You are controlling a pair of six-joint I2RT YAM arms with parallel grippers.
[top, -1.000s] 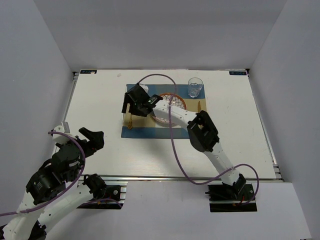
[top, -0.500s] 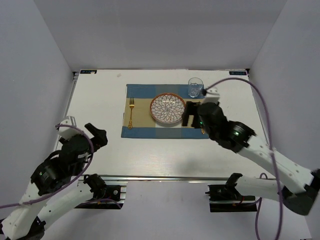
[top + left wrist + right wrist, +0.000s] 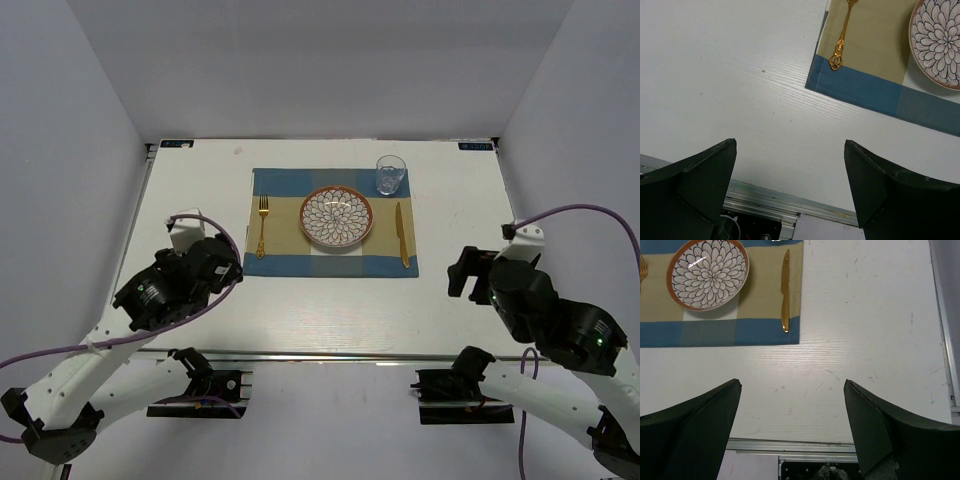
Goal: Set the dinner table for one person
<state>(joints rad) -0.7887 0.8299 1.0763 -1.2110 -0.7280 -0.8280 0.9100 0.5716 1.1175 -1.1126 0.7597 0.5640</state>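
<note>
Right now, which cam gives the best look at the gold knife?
Right wrist. The gold knife lies whole and large there, on the placemat right of the plate. Top external shows it whole too, but small. Left wrist misses it: only part of the fork and of the plate show.

White link shells and black joint housings make up the left arm (image 3: pixel 170 290) and right arm (image 3: pixel 540 310). A purple cable (image 3: pixel 580 208) loops off each. Matte black wedge jaws; black base brackets (image 3: pixel 465 385) sit below the near edge of the table (image 3: pixel 330 305).
</note>
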